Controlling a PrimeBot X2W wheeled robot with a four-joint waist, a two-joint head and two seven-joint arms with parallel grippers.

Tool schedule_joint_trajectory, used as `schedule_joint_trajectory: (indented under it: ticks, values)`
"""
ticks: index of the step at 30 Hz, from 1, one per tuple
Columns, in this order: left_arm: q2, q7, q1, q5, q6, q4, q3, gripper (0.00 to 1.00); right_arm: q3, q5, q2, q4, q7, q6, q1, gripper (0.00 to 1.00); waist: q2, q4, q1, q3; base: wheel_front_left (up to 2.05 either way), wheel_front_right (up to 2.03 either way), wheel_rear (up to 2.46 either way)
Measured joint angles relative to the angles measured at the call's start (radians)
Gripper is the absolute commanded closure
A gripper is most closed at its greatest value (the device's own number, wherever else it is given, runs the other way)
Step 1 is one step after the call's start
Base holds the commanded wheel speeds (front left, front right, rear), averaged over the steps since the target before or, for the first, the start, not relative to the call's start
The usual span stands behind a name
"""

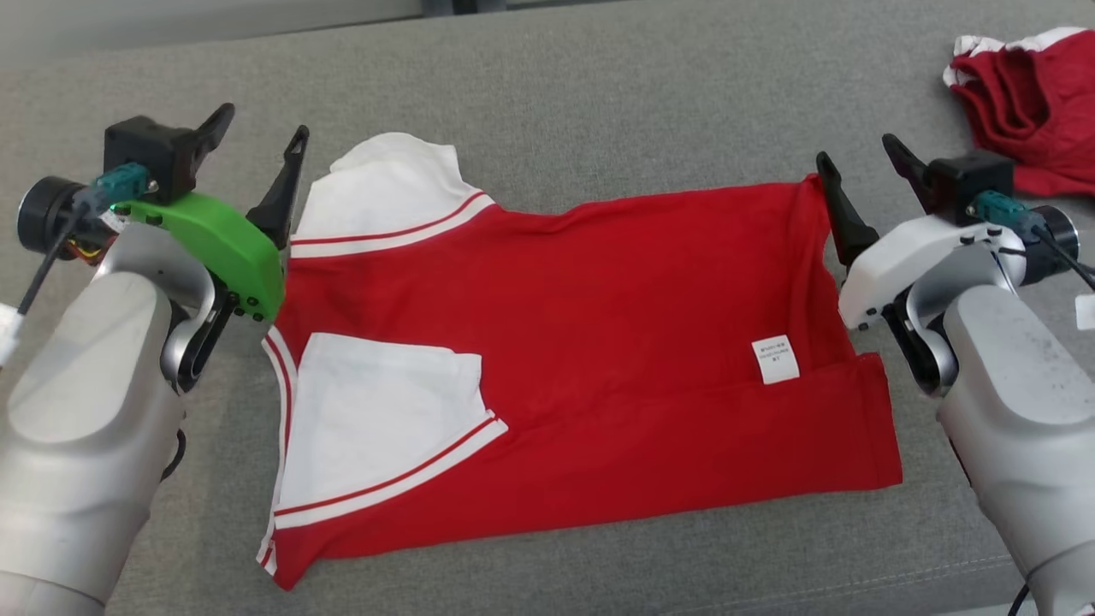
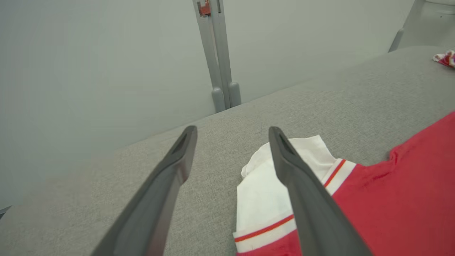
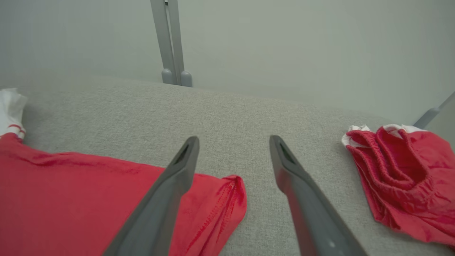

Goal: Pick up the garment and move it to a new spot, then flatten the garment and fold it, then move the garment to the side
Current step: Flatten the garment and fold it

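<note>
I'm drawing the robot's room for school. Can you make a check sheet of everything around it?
Surface: grey fabric cushion, smooth.
Job's things: red short-sleeved shirt with white striped sleeves, spread out, near edge folded over, white label showing.
Clutter: crumpled red and white garment, far right.
Grippers: left gripper jaws open by the far sleeve; right gripper jaws open by the hem corner; both hold nothing.
Cables: black cable at left wrist; black cable at right wrist.
Surroundings: pale wall, grey metal post.
</note>
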Motion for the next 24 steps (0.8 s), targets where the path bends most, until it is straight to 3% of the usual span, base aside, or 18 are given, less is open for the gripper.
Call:
schedule_joint_trajectory:
  ticks: [4, 9, 24]
  values:
    - [0.04, 0.071, -0.071, -0.128, 0.0, 0.032, -0.118, 0.0, 0.052, 0.026, 0.006, 0.115, -0.004, 0.0, -0.087, 0.0, 0.0, -0.013, 0.0, 0.061, 0.0, 0.0, 0.0]
    - [0.065, 0.096, -0.139, -0.214, 0.0, 0.082, -0.224, 0.0, 0.109, 0.064, 0.035, 0.222, -0.019, 0.0, -0.178, 0.0, 0.0, -0.031, 0.0, 0.115, 0.0, 0.0, 0.0]
    - [0.033, 0.085, -0.267, -0.324, 0.0, 0.28, -0.379, 0.0, 0.26, 0.178, 0.077, 0.413, -0.047, 0.0, -0.313, 0.0, 0.0, -0.067, 0.0, 0.19, 0.0, 0.0, 0.0]
